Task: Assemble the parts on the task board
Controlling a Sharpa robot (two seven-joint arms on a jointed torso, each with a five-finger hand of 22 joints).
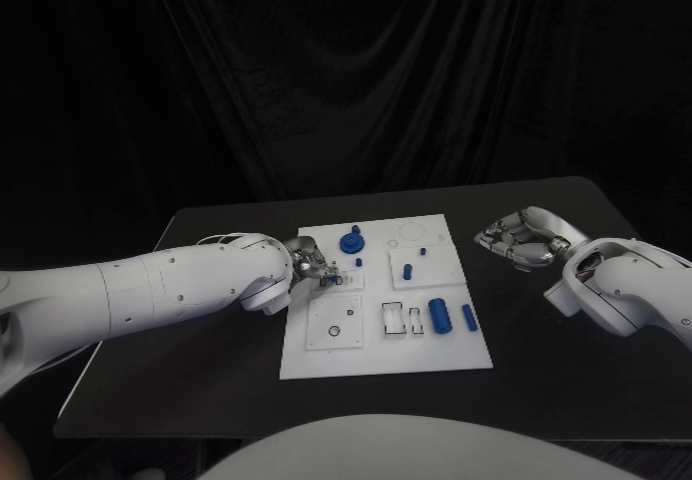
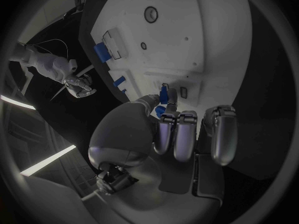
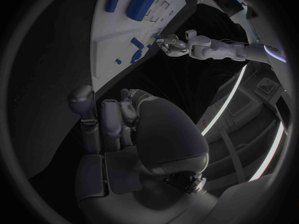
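Two white arms reach over the black surface point(image 1: 216, 380), one at each side of the white task board point(image 1: 378, 355). The left hand point(image 1: 307, 266) sits over the board's left edge, and its fingers point(image 2: 176, 134) are curled in around a small blue part point(image 2: 164, 93), pinched at their tips above the board; the part looks like a short peg, though the view is too small to be sure. The right hand point(image 1: 521, 240) rests off the board's right edge, apart from it, fingers point(image 3: 111, 119) curled in with nothing in them. On the board, a blue knob-shaped part point(image 1: 352, 241) stands near the far left, a small blue peg point(image 1: 408, 270) lies in the middle, and two blue cylinders point(image 1: 440, 316) lie side by side near the right edge, beside a row of rectangular slots point(image 1: 395, 318).
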